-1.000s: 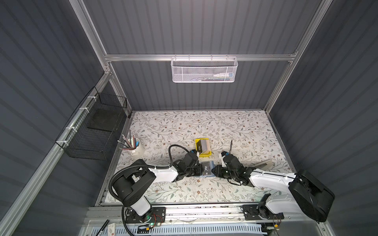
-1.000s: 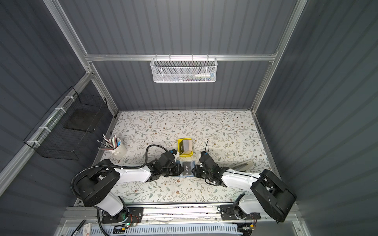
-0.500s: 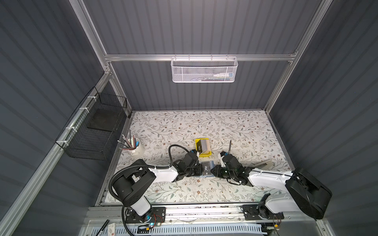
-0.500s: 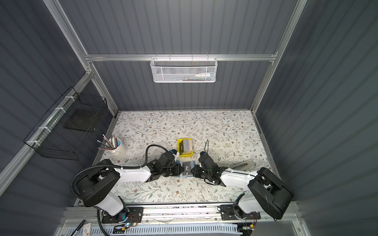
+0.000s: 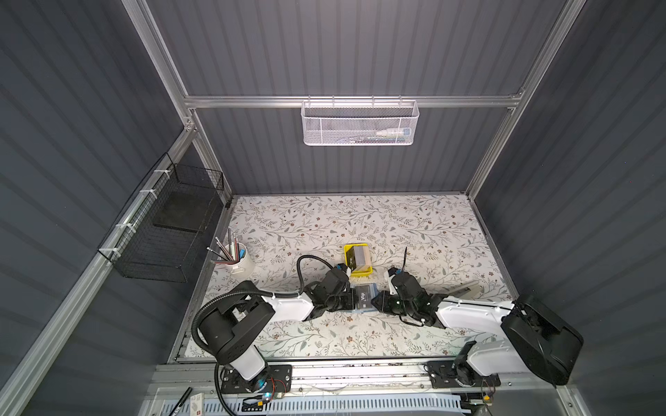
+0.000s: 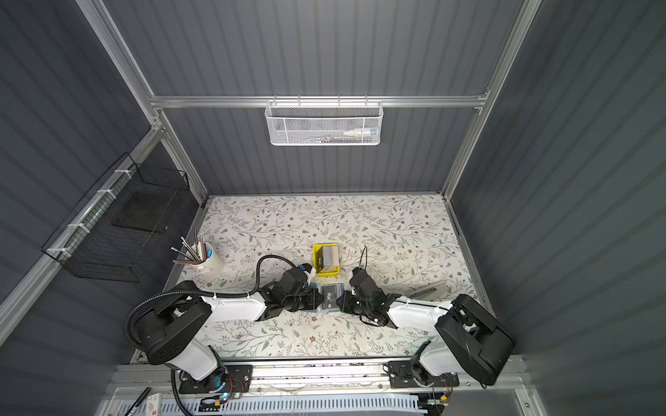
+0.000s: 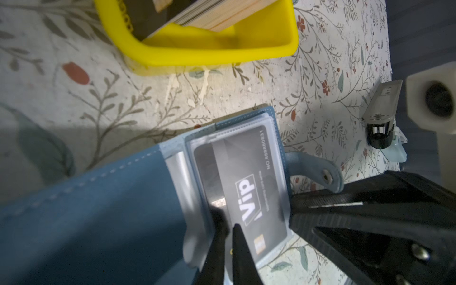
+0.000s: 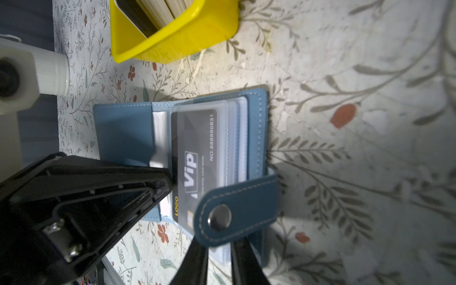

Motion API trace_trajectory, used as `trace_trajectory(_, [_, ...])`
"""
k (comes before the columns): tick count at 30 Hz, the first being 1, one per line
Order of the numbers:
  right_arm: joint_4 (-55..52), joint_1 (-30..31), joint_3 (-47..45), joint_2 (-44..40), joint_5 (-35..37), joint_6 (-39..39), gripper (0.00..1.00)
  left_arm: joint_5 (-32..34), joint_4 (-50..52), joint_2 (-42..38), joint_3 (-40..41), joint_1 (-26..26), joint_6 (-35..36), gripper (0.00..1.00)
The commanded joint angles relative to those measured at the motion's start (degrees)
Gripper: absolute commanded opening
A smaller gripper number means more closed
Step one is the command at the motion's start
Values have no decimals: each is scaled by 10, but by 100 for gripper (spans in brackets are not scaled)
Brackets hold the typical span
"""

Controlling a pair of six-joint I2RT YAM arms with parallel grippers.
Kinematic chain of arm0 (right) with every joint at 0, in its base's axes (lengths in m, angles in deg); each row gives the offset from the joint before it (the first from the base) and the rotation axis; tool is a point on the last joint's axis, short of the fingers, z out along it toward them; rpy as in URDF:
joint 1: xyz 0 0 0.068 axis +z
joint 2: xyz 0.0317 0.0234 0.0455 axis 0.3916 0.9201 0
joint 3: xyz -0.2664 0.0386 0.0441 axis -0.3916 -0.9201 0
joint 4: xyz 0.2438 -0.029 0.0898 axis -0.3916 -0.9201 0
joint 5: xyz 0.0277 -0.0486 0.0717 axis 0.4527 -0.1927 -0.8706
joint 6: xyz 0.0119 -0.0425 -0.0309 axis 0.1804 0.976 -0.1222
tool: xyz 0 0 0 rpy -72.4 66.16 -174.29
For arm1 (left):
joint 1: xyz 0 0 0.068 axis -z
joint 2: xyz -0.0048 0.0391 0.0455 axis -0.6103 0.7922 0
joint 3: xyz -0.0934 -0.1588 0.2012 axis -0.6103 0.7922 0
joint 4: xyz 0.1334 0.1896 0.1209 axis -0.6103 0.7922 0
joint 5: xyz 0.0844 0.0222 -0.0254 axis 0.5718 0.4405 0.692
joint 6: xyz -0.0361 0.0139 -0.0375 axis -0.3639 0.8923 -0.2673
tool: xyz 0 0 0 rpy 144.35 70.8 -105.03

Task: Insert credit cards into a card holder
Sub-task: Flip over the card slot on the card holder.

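Left wrist view gives you the best look: your small blue leather-like card holder (image 7: 98,209) lies open on the floral tabletop (image 7: 98,98), about midway along its front edge and just in front of the yellow plastic tray (image 7: 222,51). One thin black plastic credit card (image 7: 249,187) sits at the top clear sleeve (image 8: 237,138). Going by the haze over its far end, I'd say it's partway in, not seated yet.

Your left gripper (image 7: 228,230) is pinched nearly closed on the card's trailing edge. Your right gripper (image 8: 218,249) is narrow too, clamped at the holder's outer edge by the blue snap tab strap (image 8: 237,212), which curls up over it. Honestly can't tell if the strap itself is in the pinch.

Progress-wise I'd call it early. The first card is mid-insert, the sleeves behind it look empty, and the tray holds a thick stack of cards (image 8: 162,12) showing pale edges. Left to do: push this one home, let go, fetch the next.

Writing you can read:
- Big white "Vip" in a white-outlined box.
- "NO.888880831" along one edge, last digits a bit soft.
- "LOGO" in yellow near a corner, in the right wrist view.
- A tiny line of print beside "Vip", too small to make out.

No brand on the holder or tray that I can see.
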Motion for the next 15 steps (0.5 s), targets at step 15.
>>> trace_trajectory(15, [11, 7, 11, 2, -2, 2, 18, 4, -6, 11, 11, 4, -6, 10])
